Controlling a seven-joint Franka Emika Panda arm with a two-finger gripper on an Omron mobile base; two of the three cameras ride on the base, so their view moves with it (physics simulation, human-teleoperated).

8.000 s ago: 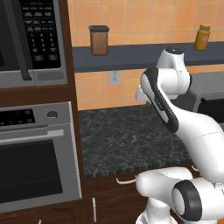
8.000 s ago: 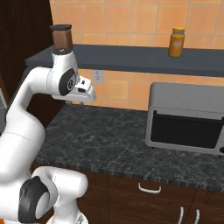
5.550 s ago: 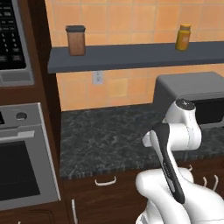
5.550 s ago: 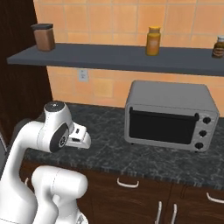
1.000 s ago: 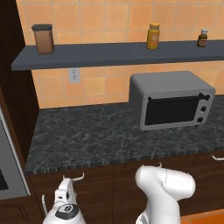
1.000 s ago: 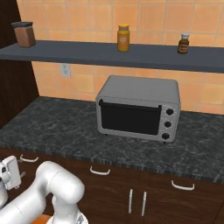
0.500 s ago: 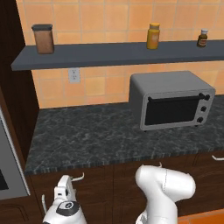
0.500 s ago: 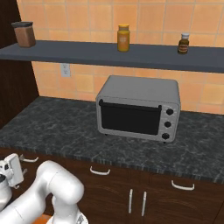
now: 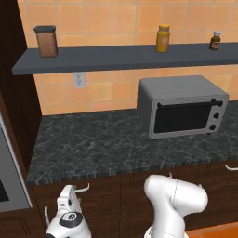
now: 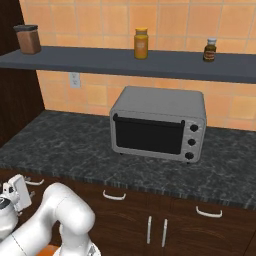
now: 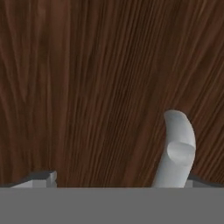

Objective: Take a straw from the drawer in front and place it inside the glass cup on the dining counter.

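Pincer [image 9: 69, 199] crept closer to drawer handle [image 11: 176, 151], fingers spread.

A grey toaster oven [image 9: 182, 106] stands on the black speckled tabletop [image 9: 93, 144], right of centre. Above it, a dark shelf [image 9: 125, 56] carries a brown jar [image 9: 46, 41], a yellow bottle [image 9: 162, 38] and a small dark bottle [image 9: 214, 40]. Low at left, the end effector [image 9: 69, 197] is up against the dark wood drawer front [image 9: 100, 204], beside a pale handle [image 9: 81, 188].
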